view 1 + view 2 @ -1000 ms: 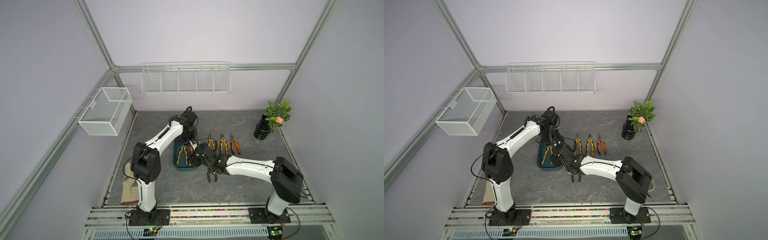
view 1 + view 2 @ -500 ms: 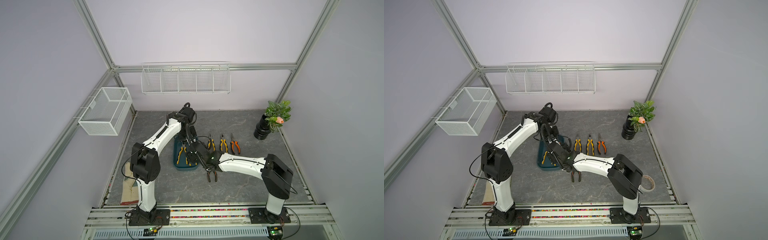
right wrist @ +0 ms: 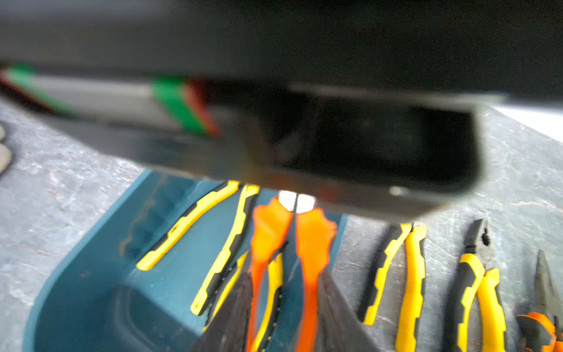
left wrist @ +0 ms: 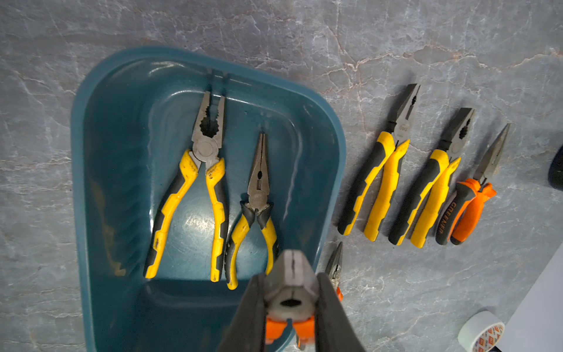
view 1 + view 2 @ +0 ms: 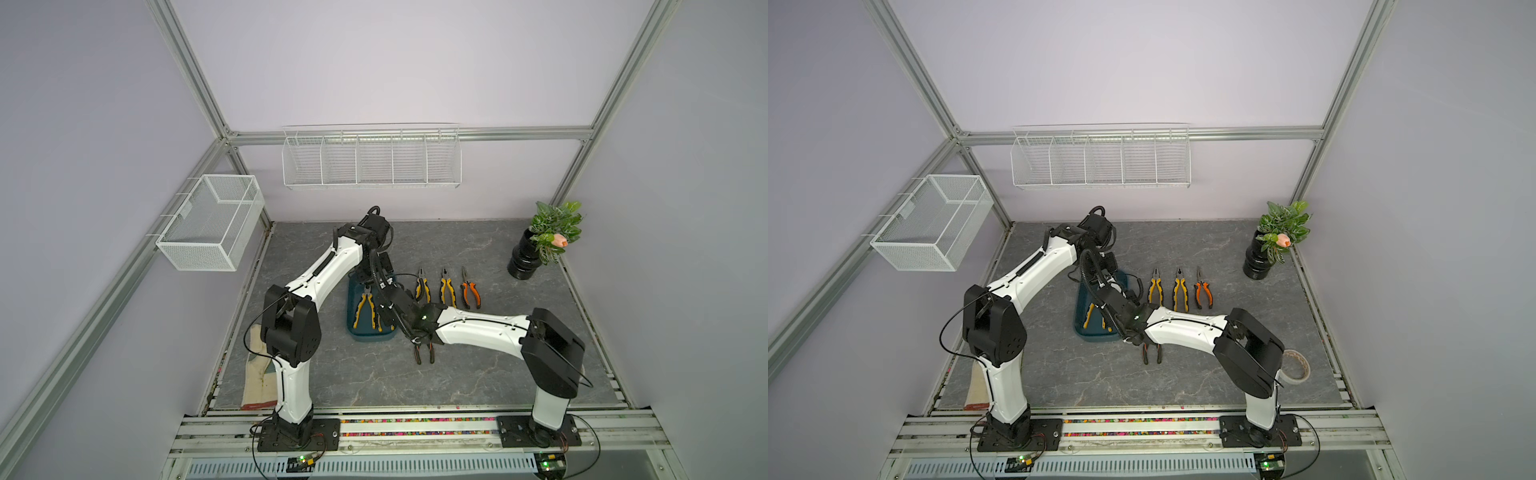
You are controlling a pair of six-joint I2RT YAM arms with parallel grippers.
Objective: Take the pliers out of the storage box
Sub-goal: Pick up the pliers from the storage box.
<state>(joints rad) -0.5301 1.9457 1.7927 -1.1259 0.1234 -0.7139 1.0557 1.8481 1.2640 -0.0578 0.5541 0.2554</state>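
Just left of centre in both top views, the storage box [image 5: 368,336] is sitting on the grey table [image 5: 478,382], and both arms are meeting above it. The left gripper [image 4: 291,277] is clamping the metal head of an orange-handled pliers [image 3: 269,231]. It is holding the tool over the box's corner with the handles sticking out free, apparently so the other arm has something to take. The right gripper [image 3: 283,279] is facing it head-on, its dark fingers [image 3: 234,307] lying against the outer sides of both handles and seemingly pinching them. This looks like a mid-air handover. Two yellow-handled pliers [image 4: 207,146] are lying side by side inside the box, not yet taken out. To the right of the box in a top view, three pliers [image 5: 447,291] are lying in a neat row on the table, noses toward the back wall. Another pair [image 5: 424,353] is resting lower in the frame, beneath the right arm, so this is probably the set-down area.
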